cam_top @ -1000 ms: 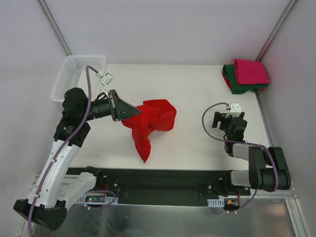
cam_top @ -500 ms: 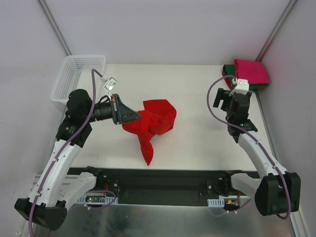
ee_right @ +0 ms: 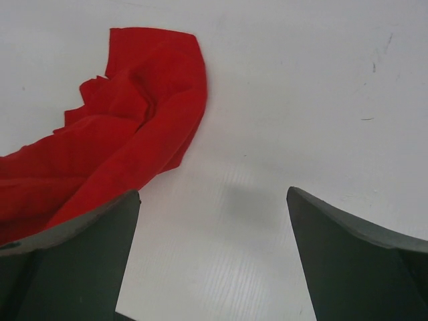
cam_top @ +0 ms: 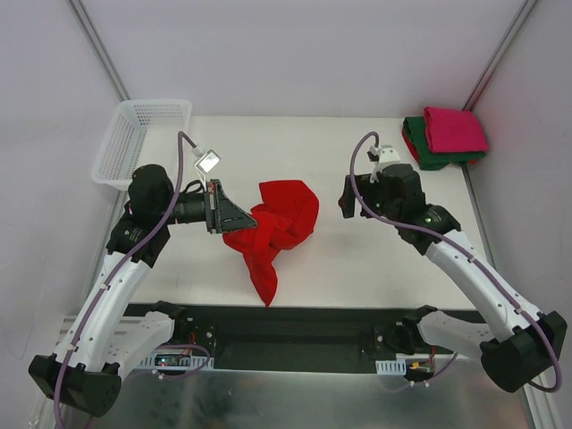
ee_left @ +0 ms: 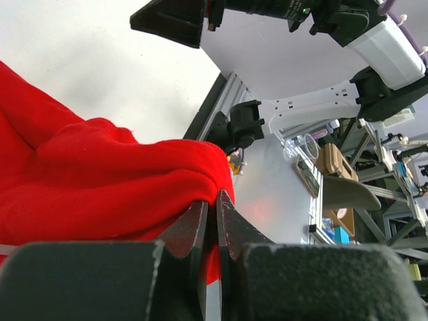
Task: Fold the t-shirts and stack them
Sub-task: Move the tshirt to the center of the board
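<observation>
Left gripper [cam_top: 243,214] pinched shut on red shirt [cam_top: 284,219], left edge. Shirt bunched at middle of table [cam_top: 357,264], tail trailing toward me. Soft, light, limp; I expect sag, no fragility. I'd take right hem, not bulk. Right gripper [cam_top: 348,198] beside shirt, jaws wide, empty. Pink shirt [cam_top: 456,128] on green shirt [cam_top: 427,155], folded, far right.

Bright, even light from above nearly washes out the white table [cam_top: 357,259] in the top view, and the arms throw only faint, soft shadows. In the left wrist view the left fingers [ee_left: 190,231], close to the lens, are dark and blurred, the red t-shirt [ee_left: 100,174] vividly saturated. A pale grey shadow lies on the table between the blurred right fingers [ee_right: 348,247].
</observation>
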Tool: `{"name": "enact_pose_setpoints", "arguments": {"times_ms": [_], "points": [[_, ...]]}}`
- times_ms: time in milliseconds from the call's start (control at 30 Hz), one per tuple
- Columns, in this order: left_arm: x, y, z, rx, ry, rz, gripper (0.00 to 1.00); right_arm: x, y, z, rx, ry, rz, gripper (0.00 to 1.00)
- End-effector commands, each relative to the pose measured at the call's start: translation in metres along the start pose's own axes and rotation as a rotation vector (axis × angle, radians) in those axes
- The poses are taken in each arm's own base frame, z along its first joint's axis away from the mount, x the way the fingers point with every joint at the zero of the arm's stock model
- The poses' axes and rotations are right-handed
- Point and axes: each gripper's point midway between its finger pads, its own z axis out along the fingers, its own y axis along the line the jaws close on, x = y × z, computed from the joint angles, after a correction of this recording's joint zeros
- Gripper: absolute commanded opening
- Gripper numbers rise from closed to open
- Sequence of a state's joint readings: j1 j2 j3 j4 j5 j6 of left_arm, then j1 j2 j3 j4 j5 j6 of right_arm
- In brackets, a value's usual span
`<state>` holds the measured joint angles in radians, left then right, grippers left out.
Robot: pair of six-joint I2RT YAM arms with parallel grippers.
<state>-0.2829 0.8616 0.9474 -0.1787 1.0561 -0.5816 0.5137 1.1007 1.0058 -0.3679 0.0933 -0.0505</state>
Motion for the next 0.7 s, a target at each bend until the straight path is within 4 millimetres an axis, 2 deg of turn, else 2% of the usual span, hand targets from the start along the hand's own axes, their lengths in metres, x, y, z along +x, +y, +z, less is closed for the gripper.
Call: {"name": "enact_pose_setpoints", "arguments": {"times_ms": [0, 67, 100, 200, 267, 333, 433, 533, 667], "points": [[-0.001, -0.017, -0.001, 0.074, 0.027, 0.08, 0.0, -0.011, 0.019, -0.033, -0.094, -0.056, 0.133, 0.96], [-0.002, -0.014, 0.001, 0.071, 0.029, 0.073, 0.0, -0.013, 0.025, -0.043, -0.112, -0.046, 0.194, 0.96], [-0.002, -0.014, 0.001, 0.072, 0.03, 0.073, 0.0, -0.017, 0.04, -0.052, -0.196, -0.038, 0.199, 0.96], [-0.002, -0.013, 0.001, 0.066, 0.028, 0.073, 0.0, -0.028, 0.048, -0.066, -0.238, -0.063, 0.242, 0.96], [-0.003, -0.012, 0.001, 0.062, 0.025, 0.072, 0.0, -0.03, 0.044, -0.068, -0.21, -0.064, 0.26, 0.96], [-0.004, -0.013, 0.001, 0.062, 0.022, 0.076, 0.0, -0.034, 0.052, -0.069, -0.242, -0.032, 0.236, 0.96], [-0.005, -0.014, 0.001, 0.062, 0.021, 0.076, 0.0, -0.027, 0.061, -0.066, -0.263, -0.009, 0.212, 0.96], [-0.006, -0.015, 0.001, 0.07, 0.025, 0.08, 0.0, -0.029, 0.064, -0.065, -0.27, -0.027, 0.211, 0.96], [-0.008, -0.018, 0.001, 0.084, 0.031, 0.089, 0.0, -0.018, 0.082, -0.072, -0.377, 0.032, 0.183, 0.96]]}}
